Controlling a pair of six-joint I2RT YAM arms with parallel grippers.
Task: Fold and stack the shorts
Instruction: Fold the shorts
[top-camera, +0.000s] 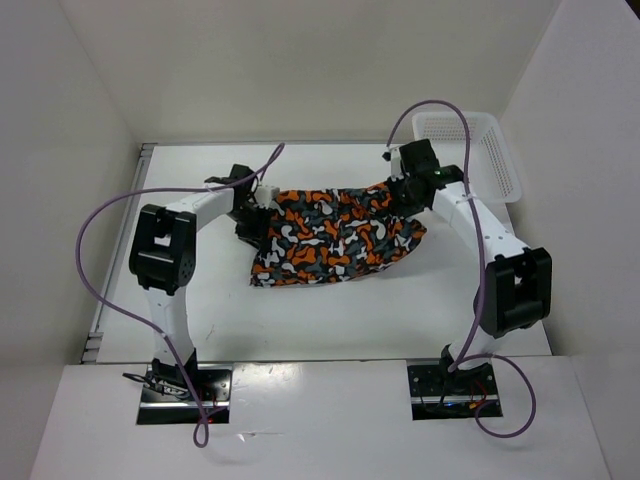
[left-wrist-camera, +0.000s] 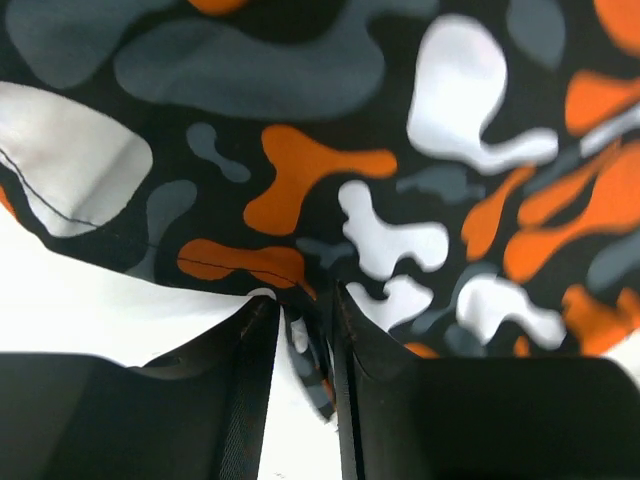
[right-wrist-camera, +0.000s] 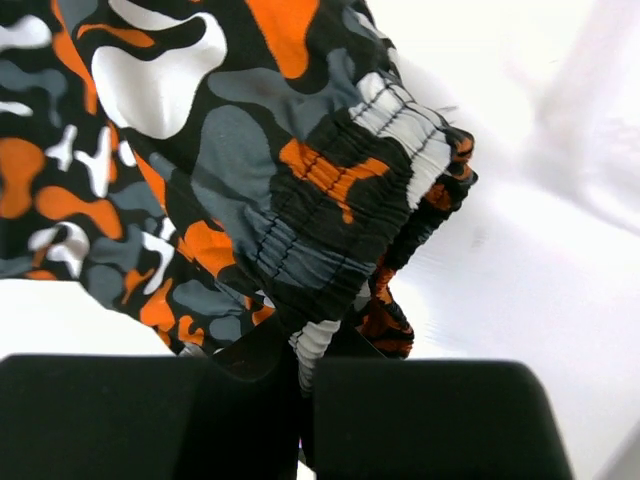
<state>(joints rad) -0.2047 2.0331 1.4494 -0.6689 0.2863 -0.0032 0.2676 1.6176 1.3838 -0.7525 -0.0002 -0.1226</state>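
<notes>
Right now, on the white table (top-camera: 300, 330), the shorts (top-camera: 330, 235) are stretched out in the middle, a white basket (top-camera: 495, 150) sits in the far right corner, and the left gripper (left-wrist-camera: 305, 320) is closing on one end and the right gripper (right-wrist-camera: 300, 350) pinches the other.

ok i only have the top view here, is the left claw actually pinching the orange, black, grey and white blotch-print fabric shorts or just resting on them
Observer: not pinching yet. The left wrist view shows the left claw still closing on an edge of the shorts, with a pleat of fabric between its fingers.
Operator: and the right one, which part has it got
Observer: the right wrist view shows the right claw shut on the gathered elastic waistband.
Operator: one layer there or two
Observer: it looks like two. The waistband curls over on itself, and both layers run down into the claw.
</notes>
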